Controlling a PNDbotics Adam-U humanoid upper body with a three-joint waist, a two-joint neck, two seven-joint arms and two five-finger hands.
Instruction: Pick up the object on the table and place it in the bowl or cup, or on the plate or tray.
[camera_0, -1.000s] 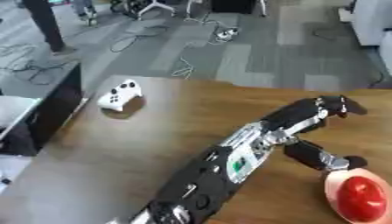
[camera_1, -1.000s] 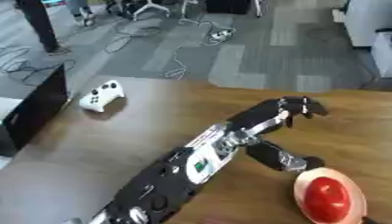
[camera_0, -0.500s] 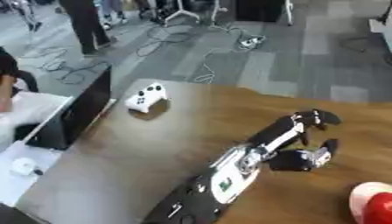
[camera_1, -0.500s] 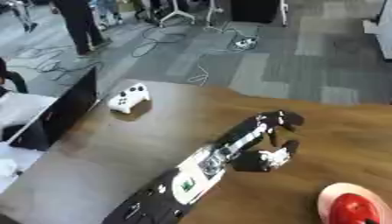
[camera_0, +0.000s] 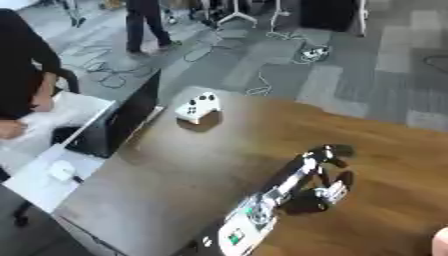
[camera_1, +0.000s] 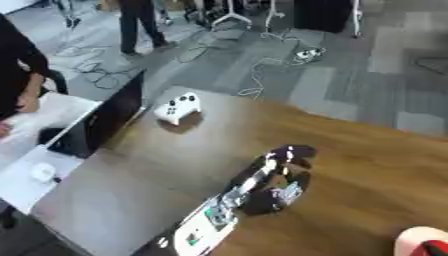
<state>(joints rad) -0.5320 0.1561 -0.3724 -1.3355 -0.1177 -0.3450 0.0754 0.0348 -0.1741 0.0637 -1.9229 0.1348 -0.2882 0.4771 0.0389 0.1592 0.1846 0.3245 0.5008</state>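
Left eye view: white game controller (camera_0: 199, 106) on wooden bench (camera_0: 175, 175), near far-left edge, well apart from robot hand (camera_0: 325, 172). Prob. light, rigid, smooth plastic w/ two rounded grips; best taken across the body or round one grip. Robot hand nearer than controller, over bench; can't tell spread or curled. Right eye view: red-and-pink dish (camera_1: 422, 242), far from controller at near-right corner.

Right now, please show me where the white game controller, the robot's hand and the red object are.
white game controller (camera_0: 199, 106), left eye view, its top face.
hand (camera_0: 330, 152), left eye view, its back.
red object (camera_1: 435, 247), right eye view, its visible edge.
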